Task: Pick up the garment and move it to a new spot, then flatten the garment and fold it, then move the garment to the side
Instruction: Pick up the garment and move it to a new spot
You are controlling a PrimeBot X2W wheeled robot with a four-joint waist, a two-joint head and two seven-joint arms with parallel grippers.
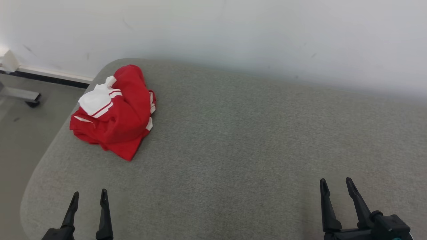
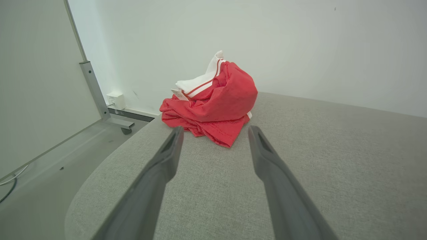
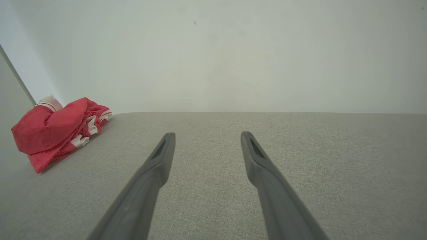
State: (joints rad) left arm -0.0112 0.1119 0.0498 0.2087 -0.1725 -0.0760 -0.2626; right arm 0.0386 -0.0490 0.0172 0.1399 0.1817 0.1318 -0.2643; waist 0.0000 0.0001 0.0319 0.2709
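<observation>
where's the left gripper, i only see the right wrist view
Observer: The left gripper is at the near left of the grey surface, jaws open and empty, pointing toward the garment.
Operator: how close is the garment to the edge
Observer: It lies at the far left corner, right by the rounded edge, with the floor beyond.
Operator: anything on it i'm missing
Observer: A small white tag sticks out beside its white part on the left wrist view.
</observation>
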